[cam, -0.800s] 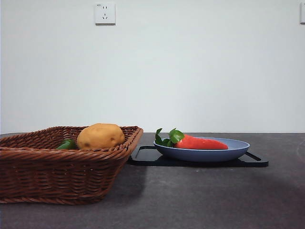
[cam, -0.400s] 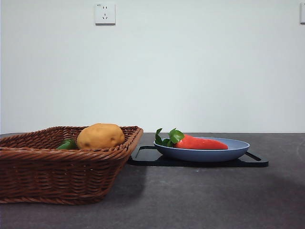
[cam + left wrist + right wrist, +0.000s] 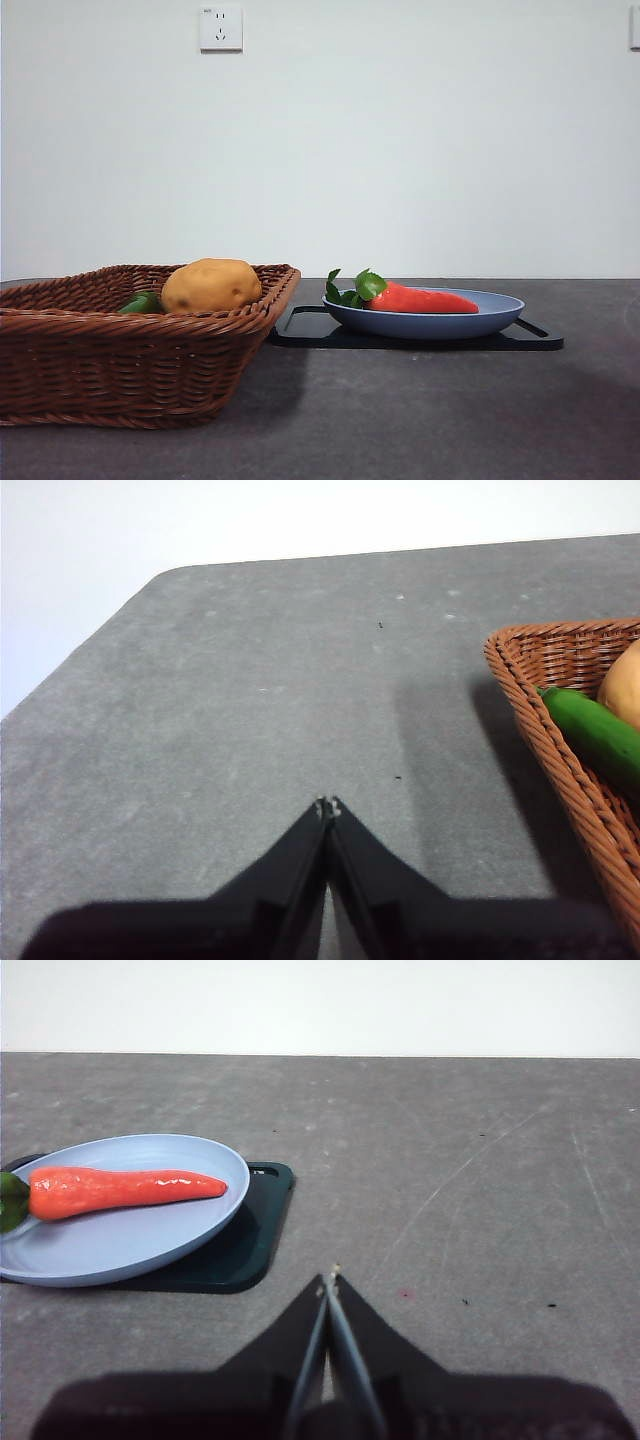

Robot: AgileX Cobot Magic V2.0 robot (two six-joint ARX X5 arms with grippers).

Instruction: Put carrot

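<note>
Carrot lies on its side in a shallow blue plate in the front view; it is red-orange and tapered, with broad green leaves at the thick end, which points toward the wicker basket. The plate stands on a dark mat on the grey tabletop, just beside the basket. In the basket a tan-yellow potato-like lump rests next to a green vegetable. No arm appears in this view. In the left wrist view the left gripper is above bare tabletop, its two black jaws pressed together at the tips and holding nothing; the corner of the basket with the green vegetable is near, to one side. In the right wrist view the right gripper also has its jaws closed tip to tip and empty, over the bare tabletop. The carrot in its plate lies apart from this gripper, and the narrow end of the carrot points toward the right rim of the plate.
</note>
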